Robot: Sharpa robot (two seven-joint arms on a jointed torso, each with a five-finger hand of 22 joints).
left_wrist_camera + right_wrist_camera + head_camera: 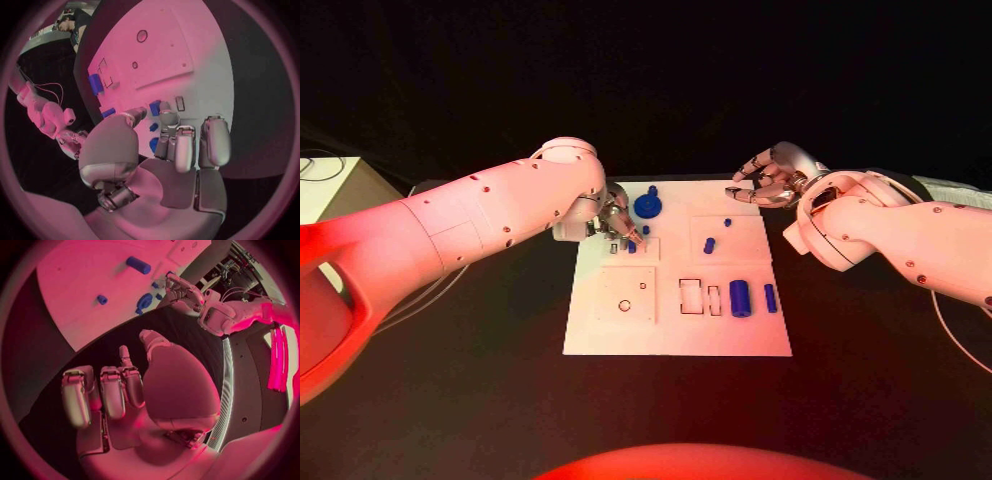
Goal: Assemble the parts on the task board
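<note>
The left hand [607, 226] is down on the upper left part of the board [678, 335], just left of centre frame, its fingertips parted just above a small blue peg [632, 245] that stands nearly upright, long axis running up the picture. In the left wrist view the fingers [185, 145] curl over that blue piece [154, 107] at the board's edge. Just right of the hand, a round blue knob [648, 206] sits near the board's top edge. Further right, a short blue pin [710, 245] lies with its long axis almost up-down, slightly tilted. In the lower right of the board, a thick blue cylinder [738, 294] and a thinner bar [770, 298] lie side by side, both pointing up the picture, beside white rectangular slots [692, 296]. At upper right, the right hand [764, 185] hovers past the board's top corner, fingers curled inward and holding nothing.
</note>
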